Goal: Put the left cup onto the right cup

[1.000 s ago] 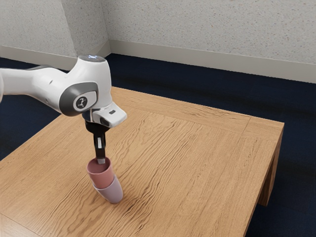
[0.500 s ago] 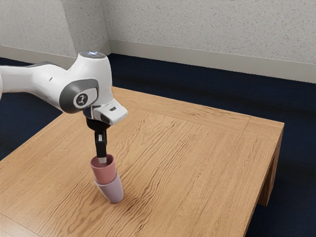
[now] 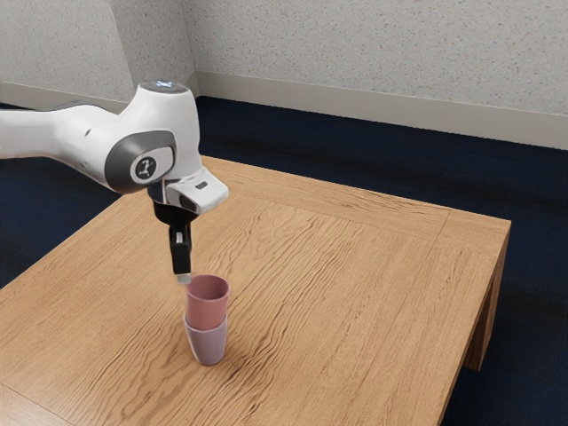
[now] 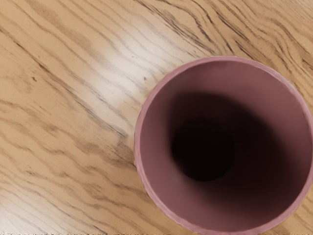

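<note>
Two smooth, tapered cups stand nested at the frame's lower left: the matte pink cup [image 3: 208, 300] sits upright inside the lavender cup [image 3: 207, 343] on the wood-grained desk [image 3: 355, 266]. The slim black tool [image 3: 182, 277] hangs just beside the pink rim — open or closed, I cannot tell.

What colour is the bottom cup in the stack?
Pale lilac. The lower cup shows best in the exterior view, beneath the pink cup.

Lighting: soft, even, diffused from above. Faint shadow cast on the table [image 3: 373, 266] at the lower cup's [image 3: 207, 343] foot. Pale sheen noted on the wood in the wrist view. Upper cup's [image 4: 254, 98] inside darkened almost to black.
</note>
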Action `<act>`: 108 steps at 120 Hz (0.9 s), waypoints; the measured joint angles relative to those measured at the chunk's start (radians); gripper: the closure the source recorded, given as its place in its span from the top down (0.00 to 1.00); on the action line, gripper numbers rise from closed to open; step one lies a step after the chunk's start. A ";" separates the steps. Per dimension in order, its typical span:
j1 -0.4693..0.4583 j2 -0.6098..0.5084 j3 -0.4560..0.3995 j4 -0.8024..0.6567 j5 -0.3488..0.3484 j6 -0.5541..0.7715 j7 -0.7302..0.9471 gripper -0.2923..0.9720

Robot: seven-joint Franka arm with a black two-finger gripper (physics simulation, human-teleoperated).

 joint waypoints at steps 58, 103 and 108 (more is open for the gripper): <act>0.034 0.017 0.011 0.182 0.001 -0.136 0.011 0.77; 0.081 0.059 0.012 0.353 0.000 -0.240 0.053 0.77; 0.083 0.072 0.012 0.374 0.001 -0.249 0.057 0.77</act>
